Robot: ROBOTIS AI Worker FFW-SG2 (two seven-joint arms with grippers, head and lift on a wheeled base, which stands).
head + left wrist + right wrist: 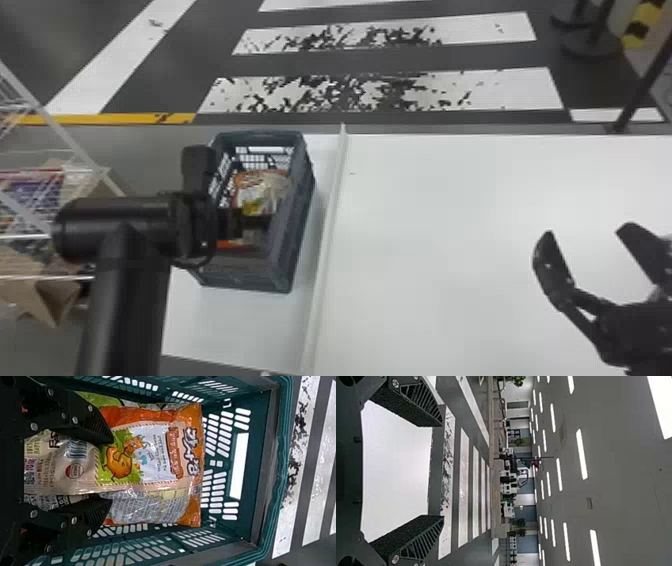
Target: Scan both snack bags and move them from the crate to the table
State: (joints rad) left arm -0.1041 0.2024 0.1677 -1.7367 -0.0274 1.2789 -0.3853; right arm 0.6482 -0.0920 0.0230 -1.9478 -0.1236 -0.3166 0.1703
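Head view: crate [296, 220]; snack bags [262, 190] inside (crinkled).

Wire rack [102, 172] stands at L, blk post base [592, 46] far R, w/ wht flr stripes [520, 90] & ceiling lts [581, 454].

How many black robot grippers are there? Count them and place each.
2. The left gripper is inside the rectangular dark-green plastic crate; the right gripper is over the right part of the flat white table.
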